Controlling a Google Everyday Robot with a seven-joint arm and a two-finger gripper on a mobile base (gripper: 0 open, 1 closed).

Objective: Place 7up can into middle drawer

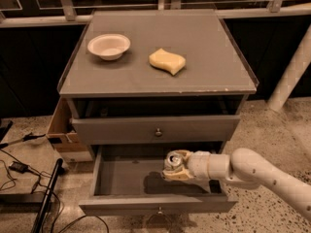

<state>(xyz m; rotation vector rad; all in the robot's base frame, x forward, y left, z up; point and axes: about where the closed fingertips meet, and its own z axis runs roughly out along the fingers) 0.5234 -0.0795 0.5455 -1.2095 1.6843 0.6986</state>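
Note:
The 7up can [173,161], small and silver-topped, is held in my gripper [176,170] above the inside of the open middle drawer [126,178]. The white arm reaches in from the right. The gripper is shut on the can and casts a shadow on the drawer floor below it. The drawer is pulled far out, and its grey front with a small knob [159,209] faces the bottom of the view. The like grey drawer above it [155,129] is shut or nearly so.
A white bowl [109,45] and a yellow wavy sponge [167,61] lie on the cabinet top [204,52]. A cardboard box [63,132] stands at the cabinet's left. Cables and a dark bar [46,200] lie on the floor at the left. A white post [291,72] stands at the right.

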